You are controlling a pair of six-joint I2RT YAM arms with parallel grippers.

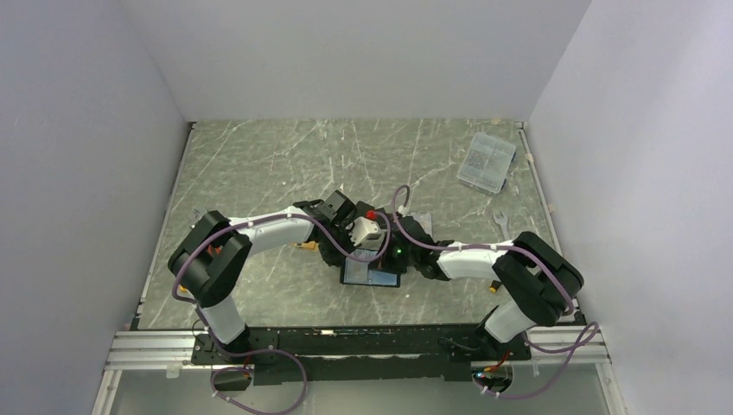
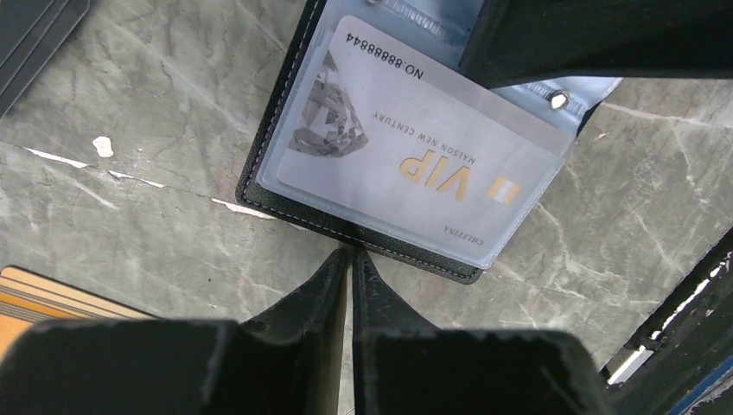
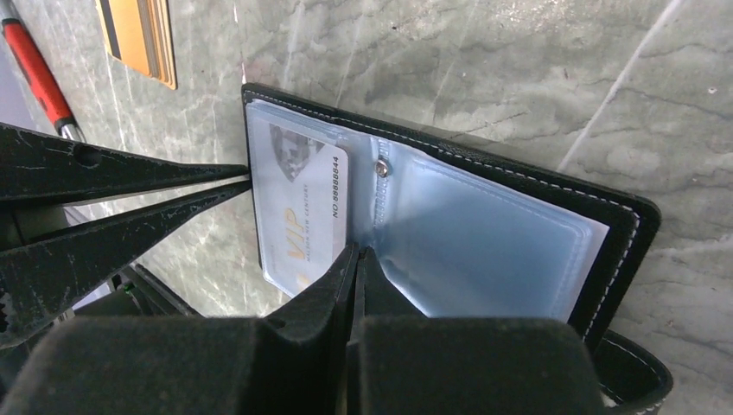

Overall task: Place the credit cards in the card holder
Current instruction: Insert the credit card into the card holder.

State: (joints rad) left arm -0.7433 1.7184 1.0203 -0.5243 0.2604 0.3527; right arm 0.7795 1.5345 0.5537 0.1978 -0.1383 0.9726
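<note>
The card holder [image 2: 285,203] lies open on the marble table, light blue lining up. A silver-grey credit card [image 2: 415,147] marked VIP sits inside its clear sleeve. My left gripper [image 2: 350,252] is shut to a sliver with nothing between its fingers, and its tips touch the holder's near edge. My right gripper [image 3: 356,251] is shut, its tips pressing on the lining beside the snap [image 3: 381,168] at the fold. An orange-gold card [image 3: 138,35] lies on the table beyond the holder. Black cards [image 2: 35,35] show at the top left of the left wrist view.
A clear plastic box [image 1: 486,162] stands at the back right, with a small wrench [image 1: 501,223] in front of it. A red-handled tool [image 3: 35,69] lies near the orange-gold card. Both arms meet over the holder [image 1: 372,277] at the table's middle.
</note>
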